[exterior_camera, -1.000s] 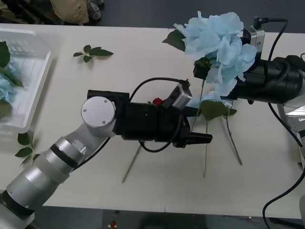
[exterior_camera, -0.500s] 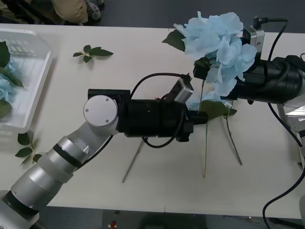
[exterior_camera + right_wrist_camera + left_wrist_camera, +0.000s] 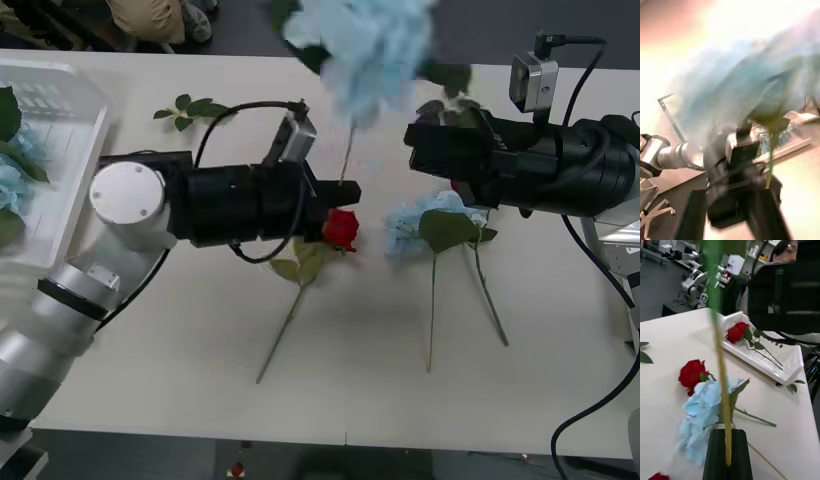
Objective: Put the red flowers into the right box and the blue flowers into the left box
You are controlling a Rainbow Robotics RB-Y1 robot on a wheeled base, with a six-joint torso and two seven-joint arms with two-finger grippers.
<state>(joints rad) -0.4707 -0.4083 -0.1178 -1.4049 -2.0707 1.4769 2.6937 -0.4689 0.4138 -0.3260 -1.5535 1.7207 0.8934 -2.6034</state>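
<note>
Above the middle of the surface [image 3: 180, 330], pinches the thin stem of one of the blue flowers [image 3: 375, 45] between the fully closed black fingers [image 3: 718, 453] of the left gripper [image 3: 348, 192], bloom swung up high toward the far edge. Needs to carry it over to the left box [image 3: 70, 90] at the left edge, with blue clusters already inside. Risks a slip or twist: grips only a slick, narrow stem, well below a heavy head, so may pivot or slide out under a fast swing. Could also snag one of the red flowers [image 3: 341, 228] lying just beside those fingers, or drag its leaves along. May catch the trailing stem on the box rim and tip the flower onto the surface instead of in. Leaves the right gripper [image 3: 420, 150] hanging near, across from the left; it is partly open and empty. Might clip that arm on a wide swing. Leaves more of the blue flowers flat on the surface below it, plus red ones already in the right box [image 3: 790, 365].
</note>
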